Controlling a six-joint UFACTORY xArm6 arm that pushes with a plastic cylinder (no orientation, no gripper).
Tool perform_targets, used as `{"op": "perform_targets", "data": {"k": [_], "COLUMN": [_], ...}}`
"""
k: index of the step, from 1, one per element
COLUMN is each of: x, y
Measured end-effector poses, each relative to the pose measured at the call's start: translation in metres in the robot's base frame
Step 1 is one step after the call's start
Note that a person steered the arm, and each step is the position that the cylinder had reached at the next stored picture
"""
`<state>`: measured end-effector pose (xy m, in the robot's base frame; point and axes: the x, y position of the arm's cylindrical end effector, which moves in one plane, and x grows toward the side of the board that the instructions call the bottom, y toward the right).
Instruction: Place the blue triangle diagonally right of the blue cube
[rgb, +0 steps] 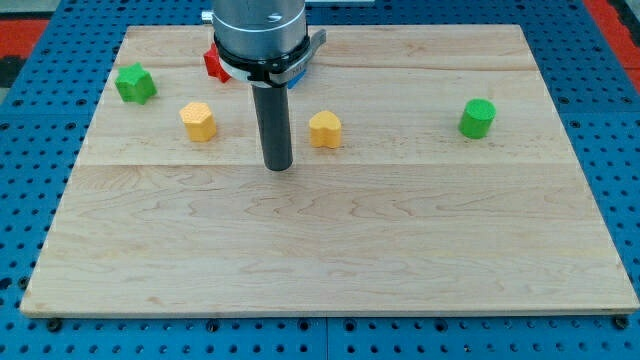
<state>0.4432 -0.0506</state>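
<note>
While our tip rests between two yellow blocks, we have not reached the blue pieces.
We carry no pincer; a blue sliver shows behind the arm near the table's top edge, shapes unclear; next we must circle there.

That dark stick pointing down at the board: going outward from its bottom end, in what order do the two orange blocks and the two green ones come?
Measured from my tip in the camera view:
1. Orange block, just to the view's right and slightly above.
2. Other orange block, to the view's left.
3. Green block, at the view's upper left.
4. Green cylinder, far toward the view's right.
</note>
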Motion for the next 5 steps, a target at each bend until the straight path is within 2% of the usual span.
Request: {"op": "perform_targets", "data": {"k": [2,4,5], "x": [-0.021,-0.060,-0.057], "y": [-0.013,-0.012,-0.010]}}
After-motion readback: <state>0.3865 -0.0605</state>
